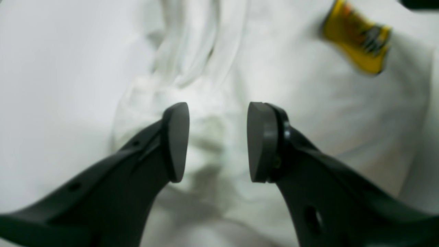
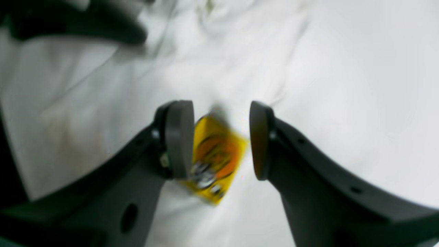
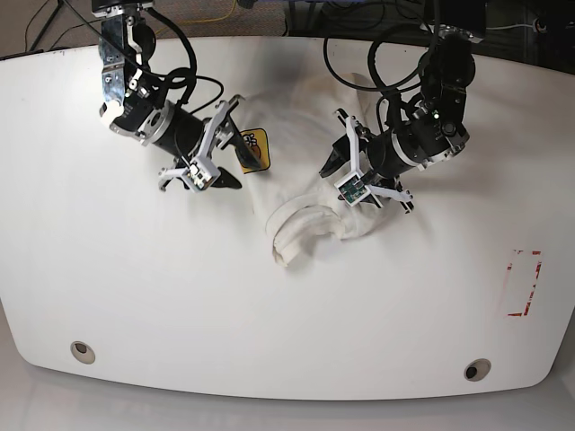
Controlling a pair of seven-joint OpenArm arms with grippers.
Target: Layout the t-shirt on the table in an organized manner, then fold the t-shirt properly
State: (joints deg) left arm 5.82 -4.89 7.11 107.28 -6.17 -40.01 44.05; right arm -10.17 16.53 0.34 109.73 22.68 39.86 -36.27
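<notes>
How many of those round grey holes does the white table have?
2. One grommet hole sits near the table's front left corner, the other near its front right corner. The crumpled t-shirt could hide more.

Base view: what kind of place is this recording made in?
Probably a lab or workshop bench for robot trials: a glossy white table with grommet holes, a red tape rectangle marking a spot, cables along the far edge, and a crumpled t-shirt between two arms.

Bright, even overhead light; the glossy bench (image 3: 269, 341) glares softly. Both wrist views are blurred, edges bowed.
</notes>
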